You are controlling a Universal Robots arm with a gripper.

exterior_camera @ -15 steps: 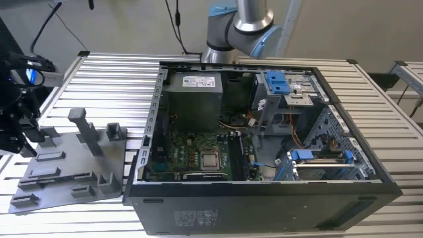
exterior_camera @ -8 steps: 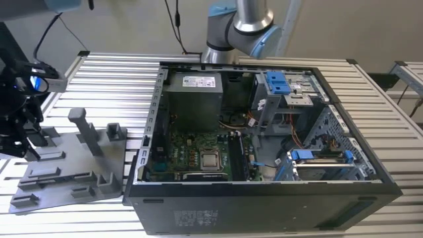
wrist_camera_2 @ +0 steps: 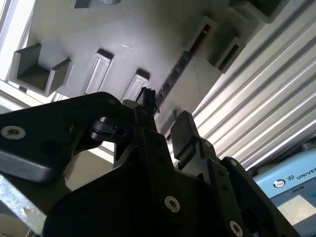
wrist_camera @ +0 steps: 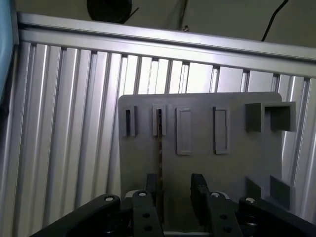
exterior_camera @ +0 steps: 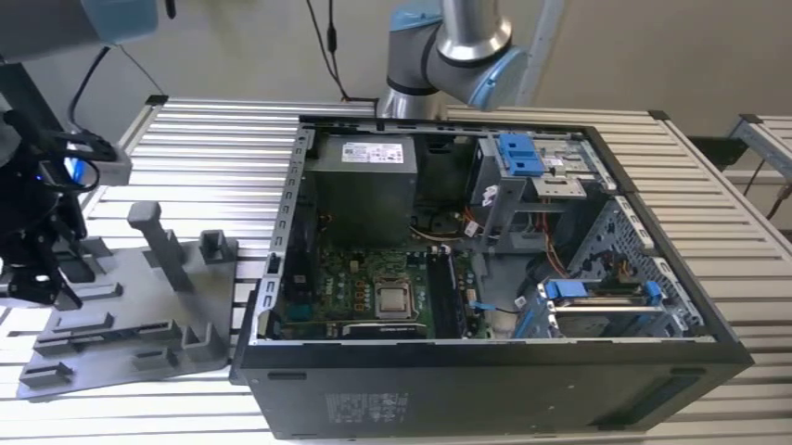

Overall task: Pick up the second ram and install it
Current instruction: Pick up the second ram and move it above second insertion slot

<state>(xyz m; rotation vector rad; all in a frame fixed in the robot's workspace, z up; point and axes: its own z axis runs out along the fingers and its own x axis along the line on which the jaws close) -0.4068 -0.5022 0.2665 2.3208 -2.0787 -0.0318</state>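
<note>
The second ram (wrist_camera: 159, 148) is a thin dark stick standing on edge in a slot of the grey holder plate (wrist_camera: 197, 163). It also runs as a dark strip (wrist_camera_2: 174, 74) across the second wrist view. My gripper (wrist_camera: 175, 190) is open, with its black fingers (wrist_camera: 198, 192) on either side of the stick's near end; the stick lies close to one finger and the other stands well apart. In the exterior view my gripper (exterior_camera: 44, 269) hangs over the holder plate (exterior_camera: 136, 343) at that view's left, well away from the green motherboard (exterior_camera: 371, 287) in the open computer case (exterior_camera: 495, 371).
Upright grey posts and blocks (exterior_camera: 161, 243) rise from the holder plate beside my gripper. Empty slots (wrist_camera: 183, 131) lie alongside the stick's slot. The ribbed aluminium table (exterior_camera: 210, 148) carries everything. The case holds a power supply (exterior_camera: 362, 181), blue drive clips (exterior_camera: 520, 153) and cables.
</note>
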